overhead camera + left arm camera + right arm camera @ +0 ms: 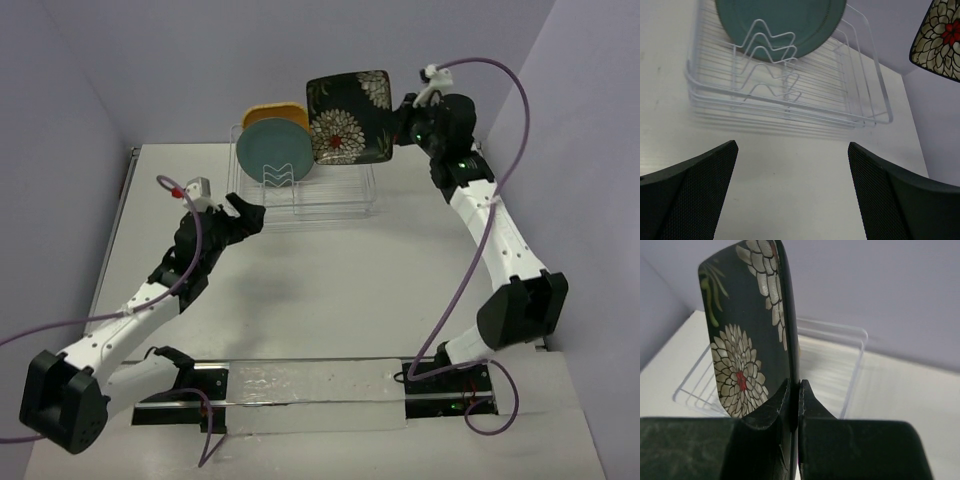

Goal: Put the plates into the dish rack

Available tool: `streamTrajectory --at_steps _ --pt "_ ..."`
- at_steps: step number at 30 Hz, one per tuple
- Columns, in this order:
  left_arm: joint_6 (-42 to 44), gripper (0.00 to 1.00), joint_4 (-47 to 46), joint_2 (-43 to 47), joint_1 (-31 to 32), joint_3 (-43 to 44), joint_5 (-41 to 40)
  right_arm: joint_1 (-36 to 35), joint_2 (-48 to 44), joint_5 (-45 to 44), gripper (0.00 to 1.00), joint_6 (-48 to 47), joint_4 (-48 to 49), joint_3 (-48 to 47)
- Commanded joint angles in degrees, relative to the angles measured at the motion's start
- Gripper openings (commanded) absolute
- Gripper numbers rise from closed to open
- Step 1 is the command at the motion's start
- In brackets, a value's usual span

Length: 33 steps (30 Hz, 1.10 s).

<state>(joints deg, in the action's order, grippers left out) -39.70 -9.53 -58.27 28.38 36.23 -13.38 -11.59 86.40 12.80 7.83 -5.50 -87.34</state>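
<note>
The wire dish rack (335, 205) stands at the back of the table. The teal plate (272, 151) stands upright in it, with an orange-tan plate (272, 111) upright behind it. My right gripper (402, 128) is shut on the edge of the dark floral square plate (349, 117) and holds it upright in the air above the rack's right part; it also shows in the right wrist view (742, 335). My left gripper (247, 213) is open and empty, just in front of the rack's left side (790, 107).
Purple walls close in behind and on both sides. The table's left edge (118, 215) runs near the left arm. A clear strip (310, 385) lies between the arm bases at the near edge.
</note>
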Motion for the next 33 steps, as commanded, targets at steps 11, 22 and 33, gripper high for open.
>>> streamTrajectory --at_steps 11,22,33 --pt "-12.07 0.99 16.83 15.87 -0.17 -7.49 -19.35 -15.66 16.69 0.87 0.00 -53.67 7.61 -25.42" --pt "-15.29 0.99 21.01 18.31 -0.17 -8.34 -25.15 -23.97 27.26 -6.49 0.00 -72.44 7.37 -31.66" --pt "-14.34 0.99 21.17 17.88 -0.09 -8.58 -26.33 -25.68 31.76 -10.88 0.00 -82.84 10.86 -32.55"
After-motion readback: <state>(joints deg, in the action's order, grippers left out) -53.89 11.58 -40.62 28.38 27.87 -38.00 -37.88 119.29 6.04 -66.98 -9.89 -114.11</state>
